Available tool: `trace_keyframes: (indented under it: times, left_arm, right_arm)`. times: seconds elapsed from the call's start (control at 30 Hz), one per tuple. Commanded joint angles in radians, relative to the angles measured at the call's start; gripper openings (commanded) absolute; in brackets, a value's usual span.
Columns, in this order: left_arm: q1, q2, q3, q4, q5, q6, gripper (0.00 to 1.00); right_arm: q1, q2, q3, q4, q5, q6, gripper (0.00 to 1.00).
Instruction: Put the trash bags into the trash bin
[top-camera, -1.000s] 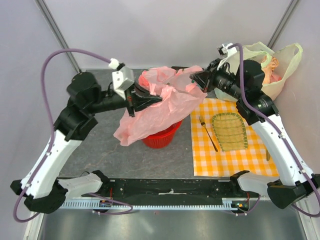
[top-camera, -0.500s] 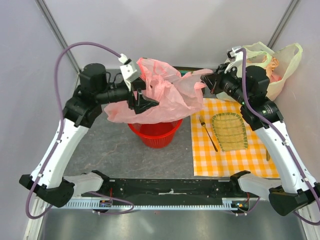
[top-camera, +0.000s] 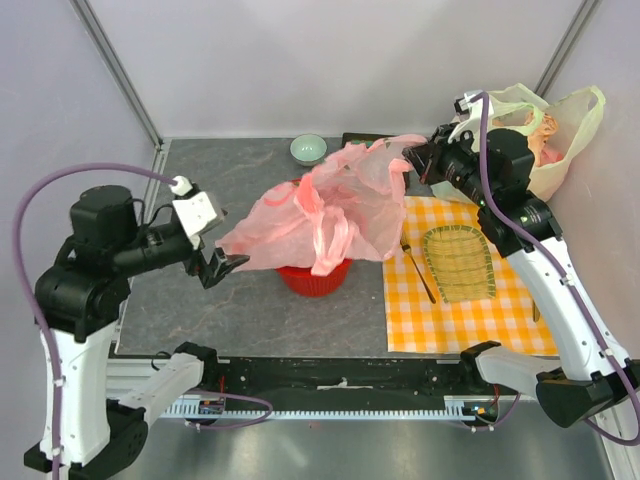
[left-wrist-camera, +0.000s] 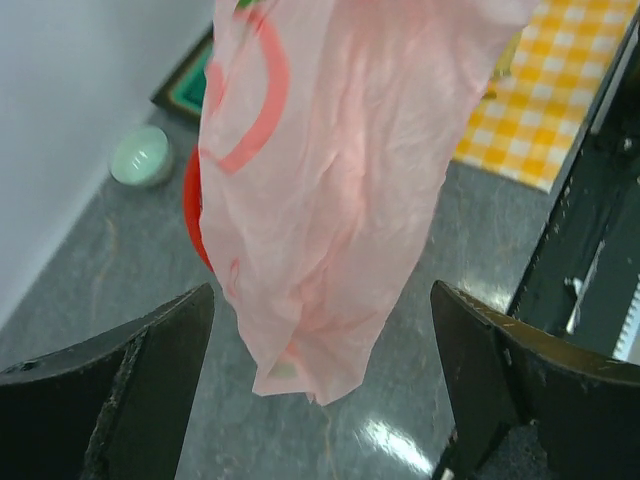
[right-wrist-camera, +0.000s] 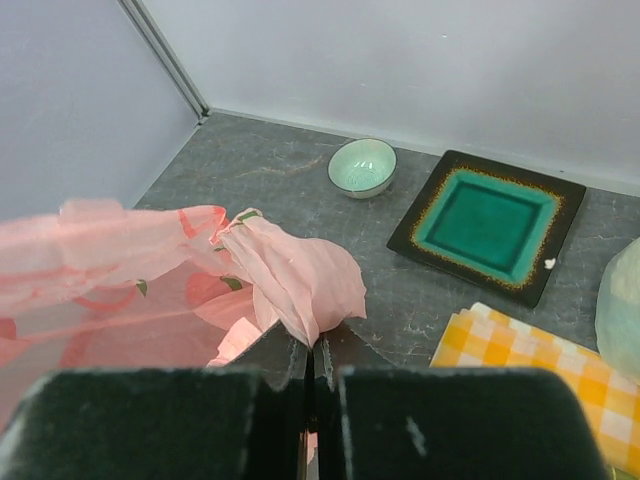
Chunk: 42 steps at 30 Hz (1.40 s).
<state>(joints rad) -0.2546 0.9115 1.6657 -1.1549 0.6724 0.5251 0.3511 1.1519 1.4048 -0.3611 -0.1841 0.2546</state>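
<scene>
A translucent pink trash bag (top-camera: 335, 210) hangs in the air above the red mesh trash bin (top-camera: 314, 281) and hides most of its rim. My right gripper (top-camera: 412, 160) is shut on the bag's bunched far right corner (right-wrist-camera: 300, 280), which it holds up above the table; in the right wrist view its jaws (right-wrist-camera: 312, 345) pinch the plastic. My left gripper (top-camera: 228, 268) stands wide open to the left of the bin and touches nothing. In the left wrist view the bag's loose end (left-wrist-camera: 320, 250) hangs ahead of the spread fingers (left-wrist-camera: 150, 380), with a sliver of the bin (left-wrist-camera: 192, 205) behind it.
A yellow checkered cloth (top-camera: 500, 310) on the right carries a woven tray (top-camera: 460, 262) and a fork (top-camera: 415, 265). A pale yellow-green bag (top-camera: 565, 125) sits at the back right. A small green bowl (top-camera: 308, 148) and a square green plate (right-wrist-camera: 487, 222) lie near the back wall.
My left gripper opened, let go of the bag and pulled back to the left and nearer. The bag stayed in the air above the bin. The right gripper kept its hold.
</scene>
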Motion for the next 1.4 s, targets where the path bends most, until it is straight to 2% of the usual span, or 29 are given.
trace_keyframes:
  times: [0.0, 0.07, 0.13, 0.23, 0.27, 0.37, 0.47, 0.57, 0.63, 0.77, 0.93, 1.03, 1.1, 1.13, 1.2, 1.23, 1.33, 1.37]
  left_arm:
    - [0.006, 0.104, -0.041, -0.236, -0.044, 0.151, 0.95]
    - [0.005, 0.130, -0.078, -0.233, -0.047, 0.164, 0.93]
    - [0.003, 0.127, -0.116, -0.154, -0.039, 0.170, 0.90]
    - [-0.015, 0.159, -0.162, -0.112, -0.017, 0.180, 0.71]
    - [-0.018, 0.188, -0.176, -0.095, -0.014, 0.179, 0.51]
    - [-0.029, 0.216, -0.195, 0.039, 0.030, 0.127, 0.23]
    - [-0.055, 0.236, -0.225, 0.232, 0.049, -0.016, 0.09]
    - [-0.116, 0.268, -0.274, 0.355, 0.008, -0.088, 0.02]
    - [-0.173, 0.289, -0.305, 0.402, -0.037, -0.122, 0.02]
    - [-0.258, 0.290, -0.440, 0.585, -0.222, -0.168, 0.02]
    - [-0.353, 0.361, -0.561, 0.649, -0.358, -0.142, 0.02]
    - [-0.373, 0.406, -0.613, 0.670, -0.425, -0.128, 0.02]
    - [-0.373, 0.440, -0.604, 0.658, -0.433, -0.117, 0.14]
    - [-0.371, 0.440, -0.574, 0.620, -0.432, -0.116, 0.30]
    - [-0.362, 0.411, -0.526, 0.574, -0.407, -0.116, 0.45]
    - [-0.339, 0.394, -0.468, 0.539, -0.386, -0.120, 0.57]
    - [-0.304, 0.313, -0.356, 0.462, -0.255, -0.129, 0.70]
    - [-0.304, 0.297, -0.334, 0.446, -0.210, -0.113, 0.71]
  right_arm:
    - [-0.001, 0.003, 0.033, 0.030, -0.002, 0.026, 0.00]
    - [-0.003, 0.006, 0.036, 0.030, -0.005, 0.035, 0.00]
    - [-0.001, 0.005, 0.034, 0.031, -0.015, 0.038, 0.00]
    - [-0.003, 0.006, 0.037, 0.033, -0.032, 0.051, 0.00]
    - [-0.003, 0.006, 0.036, 0.040, -0.037, 0.055, 0.00]
    - [-0.003, 0.005, 0.036, 0.066, -0.081, 0.078, 0.00]
    - [-0.001, 0.005, 0.031, 0.102, -0.141, 0.120, 0.00]
    - [0.005, 0.019, 0.036, 0.113, -0.159, 0.140, 0.00]
    - [0.009, 0.032, 0.039, 0.119, -0.164, 0.150, 0.00]
    - [0.015, 0.045, 0.030, 0.139, -0.176, 0.166, 0.00]
    - [0.029, 0.060, 0.029, 0.148, -0.186, 0.175, 0.00]
    - [0.037, 0.066, 0.030, 0.151, -0.189, 0.178, 0.00]
    - [0.038, 0.069, 0.022, 0.155, -0.190, 0.176, 0.00]
    - [0.038, 0.069, 0.019, 0.152, -0.190, 0.176, 0.00]
    - [0.038, 0.071, 0.019, 0.152, -0.190, 0.167, 0.00]
    - [0.040, 0.072, 0.022, 0.152, -0.189, 0.164, 0.00]
    - [0.040, 0.075, 0.028, 0.152, -0.181, 0.156, 0.00]
    - [0.040, 0.077, 0.028, 0.152, -0.180, 0.156, 0.00]
